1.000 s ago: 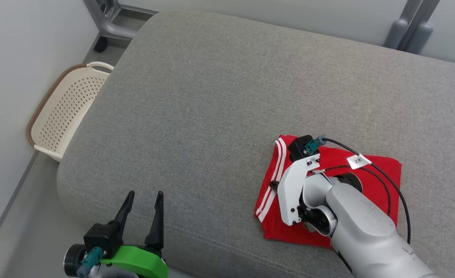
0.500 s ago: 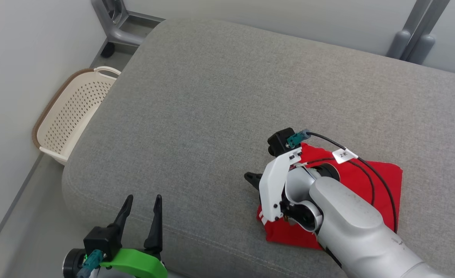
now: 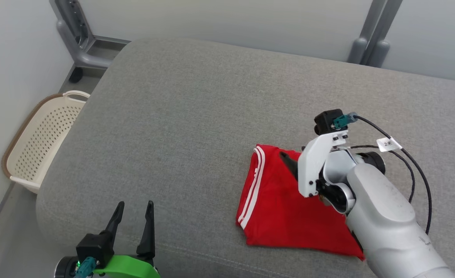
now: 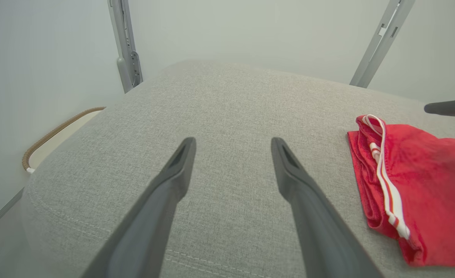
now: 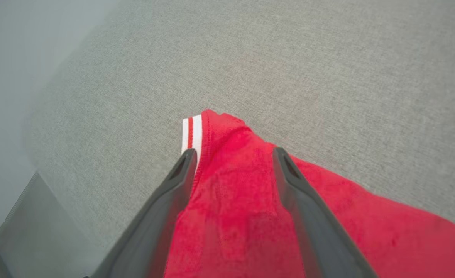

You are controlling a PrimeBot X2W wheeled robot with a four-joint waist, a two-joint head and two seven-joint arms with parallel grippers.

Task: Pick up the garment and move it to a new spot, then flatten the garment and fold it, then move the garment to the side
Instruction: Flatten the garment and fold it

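Note:
The red garment (image 3: pixel 277 208) lies folded and flat on the grey cushion (image 3: pixel 181 116), with white stripes (image 3: pixel 251 189) along its left edge. My right gripper (image 3: pixel 289 160) hangs just over the garment's upper part. In the right wrist view it (image 5: pixel 233 154) is open, and the red cloth (image 5: pixel 235 216) shows between and under its fingers, which grip nothing. Near the cushion's front edge my left gripper (image 3: pixel 132 216) stands open and empty, well to the left of the garment. The left wrist view shows its fingers (image 4: pixel 233 143) apart and the garment (image 4: pixel 416 181) off to the right.
A cream perforated basket (image 3: pixel 38 143) stands on the floor left of the cushion. Grey metal frame posts rise behind it at the left (image 3: pixel 76 38) and the right (image 3: pixel 366 38). A black cable (image 3: pixel 416 173) loops off my right wrist. Bare cushion spreads left of and behind the garment.
The head camera has shifted. My right gripper reached past the garment's left edge, then drew back to the right over it, uncovering the white stripes. The left gripper stays open.

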